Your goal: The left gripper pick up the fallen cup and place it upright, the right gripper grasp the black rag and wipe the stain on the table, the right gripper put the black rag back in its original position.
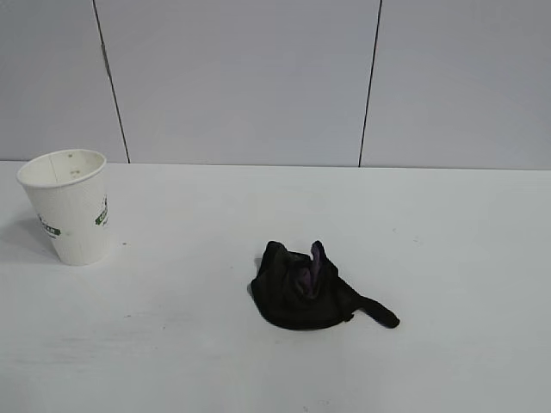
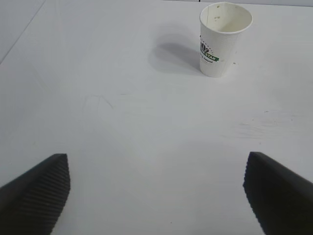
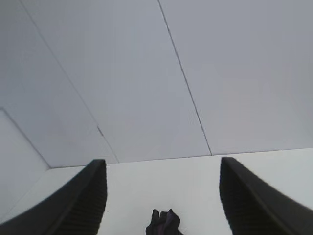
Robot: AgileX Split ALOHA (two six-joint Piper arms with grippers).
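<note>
On the table (image 1: 258,370), as the exterior view recorded it, the cup (image 1: 69,206) stood upright at the left edge of the scene, mouth up: a white, tapered paper cup with a dimpled wall and green lettering, casting a faint shadow to its left. The black rag (image 1: 310,292) lay bunched near the middle, well apart from the cup, with a purple patch showing at its top and a narrow tail trailing to the right. Neither arm appeared in this view.

Ahead of the left gripper (image 2: 156,196), in the left wrist view, the same cup (image 2: 224,39) stood upright on the white table (image 2: 122,122), well apart from the fingertips and off toward the right-hand finger's side. The two ridged black fingers (image 2: 39,191) stood wide apart with nothing between them.

Beyond the right gripper (image 3: 161,196), in the right wrist view, only the rag's top (image 3: 164,225) showed, dark with a purplish fold, lying between the lines of the two fingers but clear of them. These fingers (image 3: 83,200) were likewise spread and held nothing; the gripper faced a pale panelled wall (image 3: 146,73).
</note>
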